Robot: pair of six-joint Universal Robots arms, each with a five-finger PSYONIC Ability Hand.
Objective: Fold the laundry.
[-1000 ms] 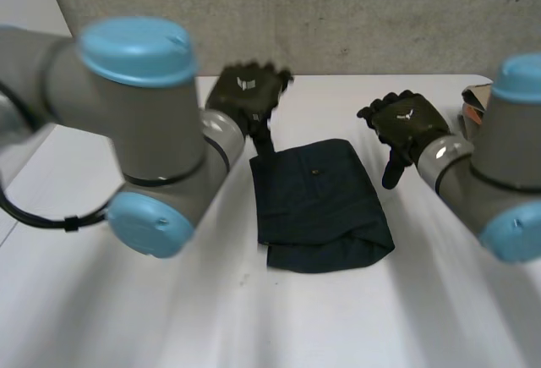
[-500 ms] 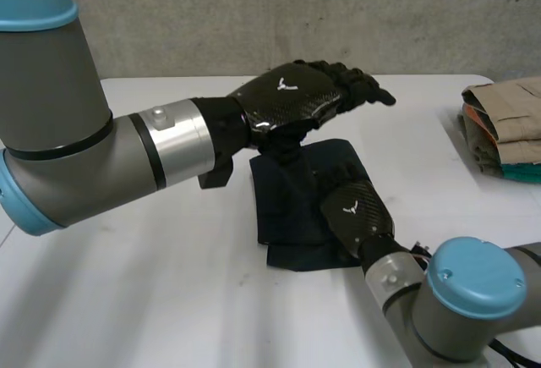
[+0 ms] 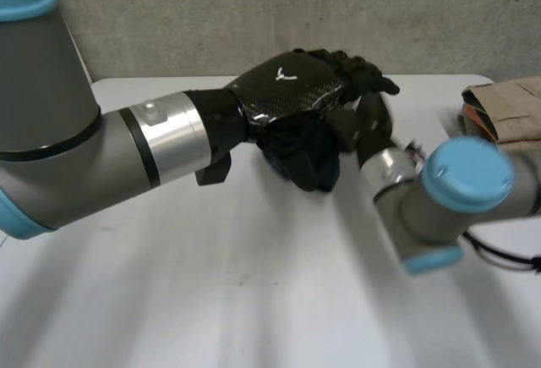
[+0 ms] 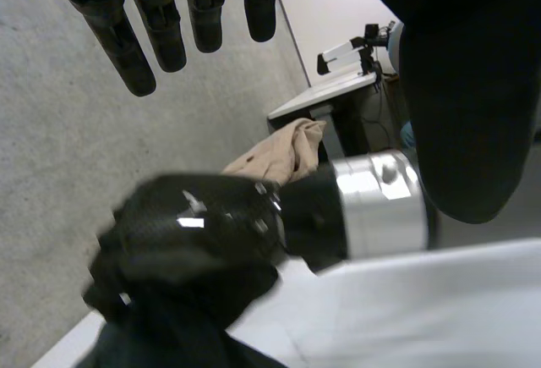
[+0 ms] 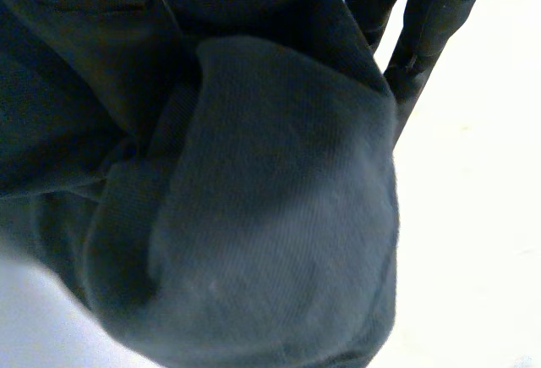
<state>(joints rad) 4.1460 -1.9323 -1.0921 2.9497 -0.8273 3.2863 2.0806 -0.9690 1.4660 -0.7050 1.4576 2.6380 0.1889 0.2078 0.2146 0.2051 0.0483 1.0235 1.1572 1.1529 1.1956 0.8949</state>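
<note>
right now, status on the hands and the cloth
right hand shut on cloth, bunched, off the table. left hand open above it. folded pile at the right, clear of both.

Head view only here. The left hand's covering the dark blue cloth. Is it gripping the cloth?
Observer: No. In the left wrist view the left hand has its fingers straight, holding nothing.
Operator: Is the right hand touching the left hand?
Observer: No. The right hand sits below those fingertips, apart from them.
Operator: Cloth state?
Observer: In the right wrist view the dark blue cloth is bunched up against the right hand, one edge rolled over.
</note>
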